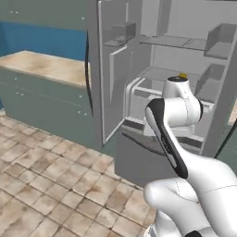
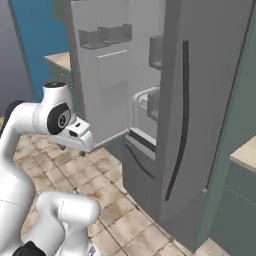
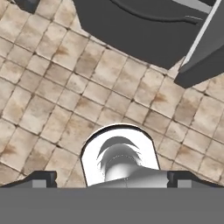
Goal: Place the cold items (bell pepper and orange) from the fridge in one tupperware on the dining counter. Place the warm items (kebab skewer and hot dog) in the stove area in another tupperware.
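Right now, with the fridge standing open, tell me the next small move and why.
Probably keep the arm as it is and turn the base to face the open fridge squarely. The claw holds nothing and looks down at the tiled floor, while a small yellow-orange item, likely one of the cold items, sits on a shelf just behind the arm. I cannot tell which item it is.

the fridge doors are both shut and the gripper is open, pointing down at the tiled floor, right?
Not quite: the left fridge door stands open, baring shelves, as the left base view shows. The rest holds: the gripper is open, pointing down at the tiled floor.
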